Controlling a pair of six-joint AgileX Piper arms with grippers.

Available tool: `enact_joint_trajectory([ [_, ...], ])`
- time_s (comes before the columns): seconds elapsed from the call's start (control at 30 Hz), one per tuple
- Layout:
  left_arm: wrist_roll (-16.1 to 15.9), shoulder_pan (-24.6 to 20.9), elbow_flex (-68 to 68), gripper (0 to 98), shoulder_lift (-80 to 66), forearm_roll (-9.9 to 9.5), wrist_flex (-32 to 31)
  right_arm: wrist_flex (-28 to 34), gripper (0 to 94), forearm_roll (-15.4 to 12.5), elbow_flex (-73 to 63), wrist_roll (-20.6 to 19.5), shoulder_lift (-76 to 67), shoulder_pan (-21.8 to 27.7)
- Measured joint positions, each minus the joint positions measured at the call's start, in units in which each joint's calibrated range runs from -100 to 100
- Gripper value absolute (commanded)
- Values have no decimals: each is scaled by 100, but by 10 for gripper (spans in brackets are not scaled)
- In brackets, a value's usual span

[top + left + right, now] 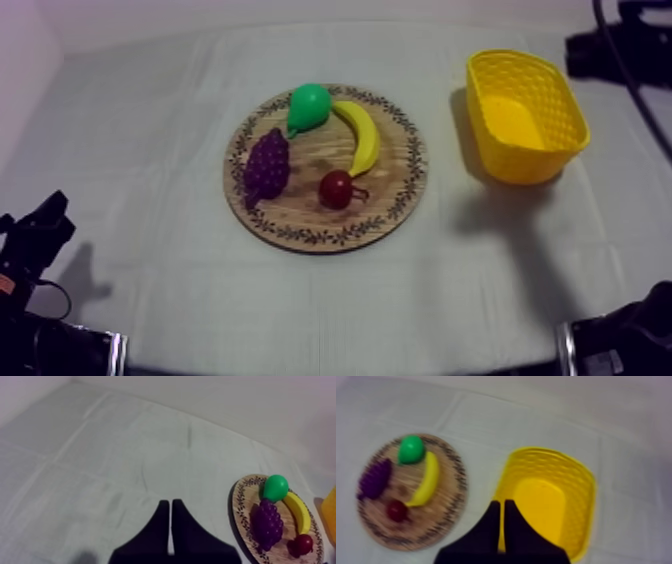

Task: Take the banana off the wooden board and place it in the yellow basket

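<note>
The banana (362,136) runs from the pear (307,105) toward the small red fruit (336,188).

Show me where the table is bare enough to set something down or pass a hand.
Bare cloth left of the wooden board; a strip between board and yellow basket; wide cloth in front of both. The board is crowded: banana, pear, grapes, small red fruit.

Both arms are black and blocky: the left arm (40,232) and the right arm (635,325) each have a pale metal edge at the near base. The left claw (169,502) and the right claw (502,502) have two flat black fingers tapering to narrow tips.
</note>
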Motion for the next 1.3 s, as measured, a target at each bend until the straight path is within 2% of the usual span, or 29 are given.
enact_joint_trajectory([
  [0.2, 0, 0, 0, 1, 0, 0, 0, 1105, 3, 372, -1586, -1124, 1290, -948],
  [0.37, 0, 0, 0, 1, 0, 0, 0, 1769, 3, 577, -2562, -1812, 2395, -1583],
  [0.5, 0, 0, 0, 1, 0, 0, 0, 2122, 3, 583, -3192, -2159, 3256, -1867],
  [0.63, 0, 0, 0, 1, 0, 0, 0, 2449, 4, 556, -3756, -2304, 4036, -1976],
  [0.93, 0, 0, 0, 1, 0, 0, 0, 2938, 4, 459, -4870, -2261, 5316, -1874],
  [1.3, 0, 0, 0, 1, 0, 0, 0, 3073, 6, 479, -5636, -2235, 6503, -1537],
])
